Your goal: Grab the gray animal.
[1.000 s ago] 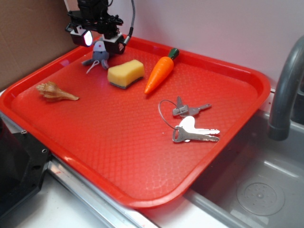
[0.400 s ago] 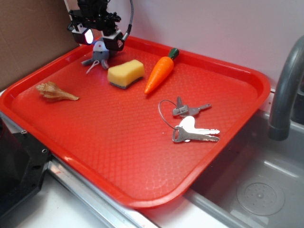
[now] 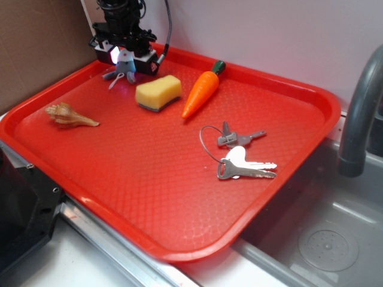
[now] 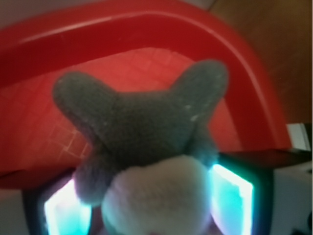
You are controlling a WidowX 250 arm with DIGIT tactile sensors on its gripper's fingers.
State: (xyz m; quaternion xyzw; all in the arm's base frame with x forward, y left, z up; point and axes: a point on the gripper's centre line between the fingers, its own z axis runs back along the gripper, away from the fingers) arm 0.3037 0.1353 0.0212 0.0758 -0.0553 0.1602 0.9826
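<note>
Mouse between my open jaws, legs resting on the tray.

I've got the red tray [image 3: 287, 155] spread below the jaws, and my gripper [image 3: 124, 55] sits over its far left corner; yellow sponge [image 3: 158, 92] lies close beside it, carrot [image 3: 203, 88] and keys [image 3: 242, 155] farther right, and shell [image 3: 70, 116] off toward the near left. The gray animal [image 3: 122, 66] is right in the gap: on the wrist view its white face and gray body [image 4: 146, 147] fill the space between the two lit pads [image 4: 232, 198], which stand off both flanks, so I read the jaws as still open around it. Its body rests between the jaws, limbs on the tray floor, I judge. Next call is to close the jaws.
</note>
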